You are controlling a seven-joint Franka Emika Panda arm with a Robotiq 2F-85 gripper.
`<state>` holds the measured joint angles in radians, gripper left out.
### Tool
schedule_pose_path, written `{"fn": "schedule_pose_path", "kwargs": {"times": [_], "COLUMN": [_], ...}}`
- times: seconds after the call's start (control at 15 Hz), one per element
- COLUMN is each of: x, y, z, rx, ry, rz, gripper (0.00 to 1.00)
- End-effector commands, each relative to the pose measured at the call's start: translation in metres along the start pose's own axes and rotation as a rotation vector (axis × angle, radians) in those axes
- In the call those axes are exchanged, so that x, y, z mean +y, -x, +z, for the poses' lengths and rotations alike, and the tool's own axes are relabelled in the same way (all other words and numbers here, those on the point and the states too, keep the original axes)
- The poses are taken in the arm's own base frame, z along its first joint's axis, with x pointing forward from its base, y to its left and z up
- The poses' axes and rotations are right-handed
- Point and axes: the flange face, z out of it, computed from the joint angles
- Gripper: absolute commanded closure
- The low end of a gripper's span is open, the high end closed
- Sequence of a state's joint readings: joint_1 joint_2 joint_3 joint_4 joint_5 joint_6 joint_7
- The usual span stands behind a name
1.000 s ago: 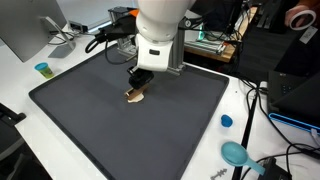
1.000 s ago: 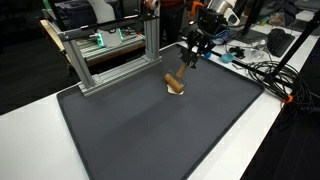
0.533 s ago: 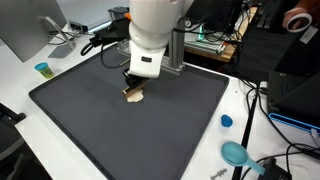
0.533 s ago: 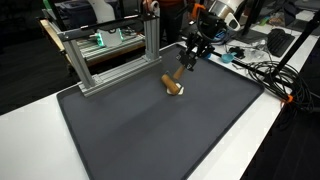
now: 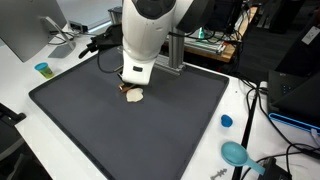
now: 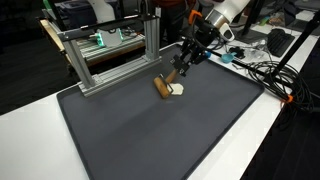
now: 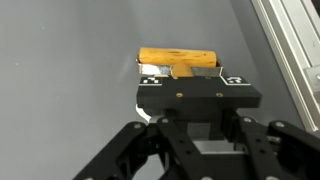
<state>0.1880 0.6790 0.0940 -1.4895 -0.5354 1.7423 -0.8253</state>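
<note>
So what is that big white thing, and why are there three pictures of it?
The big white thing is a robot arm. At its tip sits the end effector, a claw with two fingers. Two pictures come from cameras standing off to the side of the table, in different spots. The third comes from a camera on the arm's wrist, looking down past the claw. On the table lies a dark grey mat. On the mat there is a small wooden roller with a pale piece beside it. The claw is closed around that wooden thing. A little blue cap sits beside the mat.
</note>
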Motion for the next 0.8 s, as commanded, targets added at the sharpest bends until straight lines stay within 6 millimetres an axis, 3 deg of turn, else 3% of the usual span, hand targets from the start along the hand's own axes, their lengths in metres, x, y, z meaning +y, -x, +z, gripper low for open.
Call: {"fn": "schedule_pose_path", "kwargs": {"times": [0.0, 0.13, 0.4, 0.73], "x": [-0.003, -0.013, -0.034, -0.099], "y": [0.037, 0.08, 0.139, 0.189], "z": [-0.014, -0.032, -0.075, -0.138], "rx": [0.084, 0.09, 0.158, 0.299], "ry": [-0.035, -0.06, -0.042, -0.051], "rz": [0.101, 0.21, 0.435, 0.684], "gripper": [0.78, 0.78, 0.78, 0.78]}}
